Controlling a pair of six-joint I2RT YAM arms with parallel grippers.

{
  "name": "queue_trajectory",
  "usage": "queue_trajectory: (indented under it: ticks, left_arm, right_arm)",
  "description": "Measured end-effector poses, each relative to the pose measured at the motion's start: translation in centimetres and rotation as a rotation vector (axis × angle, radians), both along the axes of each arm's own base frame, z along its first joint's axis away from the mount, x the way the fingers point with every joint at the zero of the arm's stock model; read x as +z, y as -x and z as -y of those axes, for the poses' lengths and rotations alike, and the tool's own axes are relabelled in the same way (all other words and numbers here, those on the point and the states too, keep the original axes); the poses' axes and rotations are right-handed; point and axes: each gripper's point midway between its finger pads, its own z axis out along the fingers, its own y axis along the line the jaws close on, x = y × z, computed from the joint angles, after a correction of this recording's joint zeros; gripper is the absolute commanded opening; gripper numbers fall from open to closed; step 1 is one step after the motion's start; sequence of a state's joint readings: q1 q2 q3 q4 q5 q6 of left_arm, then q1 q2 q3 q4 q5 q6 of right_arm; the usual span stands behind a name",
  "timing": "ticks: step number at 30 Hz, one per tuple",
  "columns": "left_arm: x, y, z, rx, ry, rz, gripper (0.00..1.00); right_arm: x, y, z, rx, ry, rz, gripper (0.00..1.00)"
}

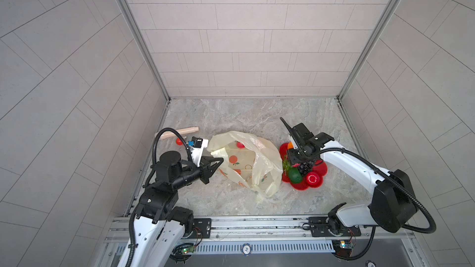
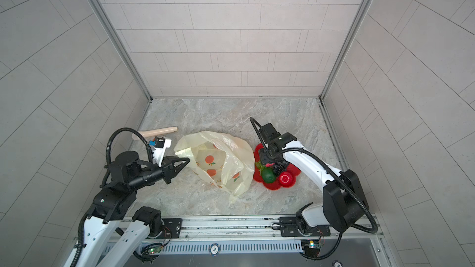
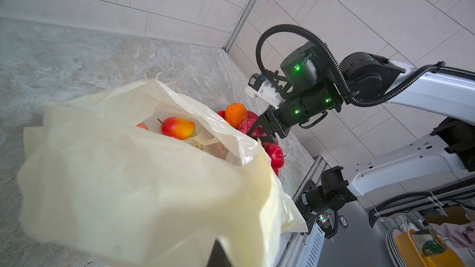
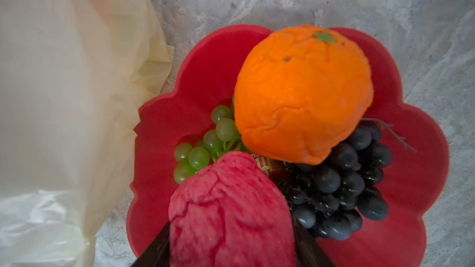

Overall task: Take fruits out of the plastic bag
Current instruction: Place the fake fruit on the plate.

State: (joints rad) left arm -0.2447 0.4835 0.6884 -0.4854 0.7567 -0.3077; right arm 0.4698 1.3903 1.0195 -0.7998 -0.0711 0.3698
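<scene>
Nearest the bench's front edge, my left gripper (image 1: 220, 161) is clamped tight on the rim of the plastic bag (image 1: 264, 161), a pinch of thin pale-yellow film caught between the closed jaws. The bag slumps in the middle of the bench with its mouth held open. Looking in from my left wrist, there's the peach (image 3: 177, 127) lying inside, red and yellow, towards the far side of the bag.

Just right of the bag and up against it sits the red flower-shaped plate (image 4: 195, 73), towards the bench's right edge. On its near lobes, in both top views, are the green oval fruit (image 1: 294, 175) and the red round fruit (image 1: 312, 178), side by side. Behind them the dark purple grape bunch (image 4: 344, 183) and the green grape bunch (image 4: 205, 145) fill the plate's middle.

My right gripper (image 3: 260, 133) is over that plate, one jaw on each side of the pink wrinkly fruit (image 4: 231, 209), gripping it. Whether the fruit touches the grapes under it, I can't tell. Beyond it the orange (image 4: 303, 93) rests on the plate's far side, leaning on both bunches.

Farther back by the left edge lie a small red ball (image 1: 178, 141) and a wooden stick (image 1: 180, 132).
</scene>
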Motion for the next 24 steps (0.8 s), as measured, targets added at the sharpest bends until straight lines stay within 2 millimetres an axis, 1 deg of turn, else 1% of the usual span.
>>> queue_trajectory:
  ticks: [2, 7, 13, 16, 24]
  left_arm:
    - [0.0, 0.0, 0.0, 0.001, -0.003, 0.002, 0.05]
    - [-0.2, -0.1, 0.0, 0.001, -0.009, 0.001, 0.04]
    - [-0.2, -0.2, -0.1, 0.002, -0.012, 0.002, 0.05]
    - [-0.3, -0.2, 0.0, 0.002, -0.013, -0.002, 0.05]
    - [-0.5, -0.2, -0.1, 0.007, -0.018, -0.013, 0.05]
  right_arm:
    - [0.0, 0.1, -0.3, 0.01, 0.0, 0.0, 0.67]
    - [0.0, 0.3, -0.6, 0.023, 0.002, 0.001, 0.73]
    - [0.1, 0.2, -0.6, 0.024, 0.005, 0.007, 0.76]
    - [0.2, 0.2, -0.8, 0.027, -0.002, 0.007, 0.76]
    - [0.4, 0.3, -2.0, 0.042, -0.065, -0.003, 0.69]
